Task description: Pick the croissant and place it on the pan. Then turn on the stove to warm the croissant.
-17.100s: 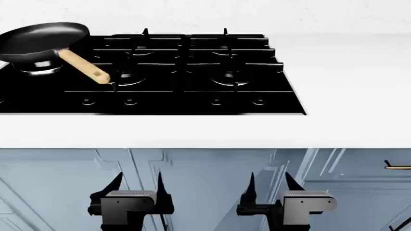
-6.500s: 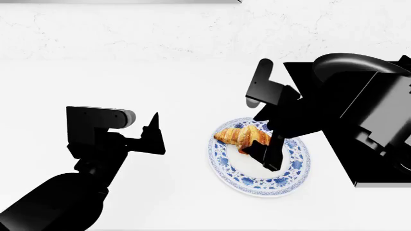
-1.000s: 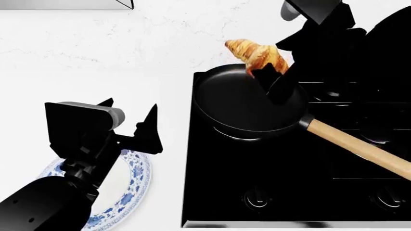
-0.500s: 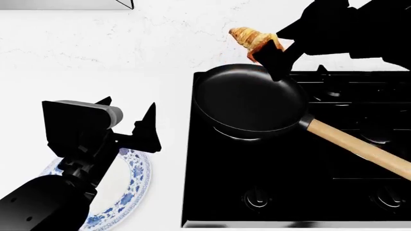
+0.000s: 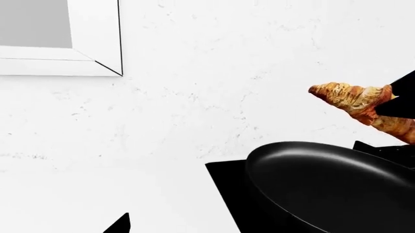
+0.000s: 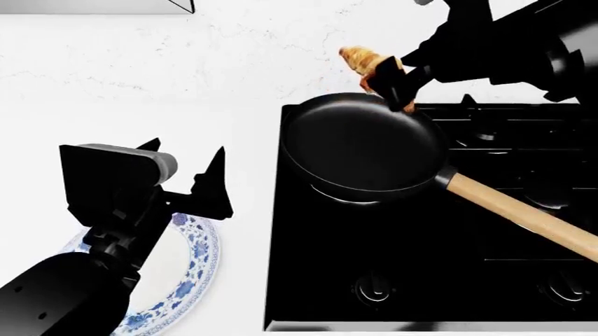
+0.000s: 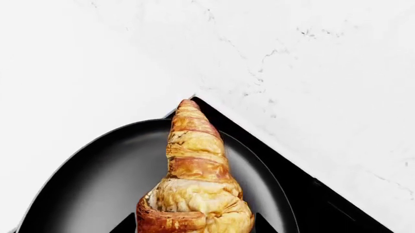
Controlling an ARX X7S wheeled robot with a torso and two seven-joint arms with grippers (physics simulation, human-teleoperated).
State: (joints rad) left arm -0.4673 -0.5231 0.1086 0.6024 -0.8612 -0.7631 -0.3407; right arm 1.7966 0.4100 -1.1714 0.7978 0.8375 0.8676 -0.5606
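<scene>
Left wrist view: the croissant (image 5: pixel 360 103) hangs in the air above the far rim of the pan (image 5: pixel 331 187), pinched by a black finger at the edge.

Head view: the right gripper (image 6: pixel 400 78) is clamped on the croissant (image 6: pixel 365 61) over the pan's (image 6: pixel 360 147) back edge, on the stove (image 6: pixel 430 245). The left gripper (image 6: pixel 182 175) hovers over the plate (image 6: pixel 187 280) — prongs apart, holding nothing.

Right wrist view: the croissant (image 7: pixel 194 179) points out over the pan (image 7: pixel 97 184) — clear of its surface.
</scene>
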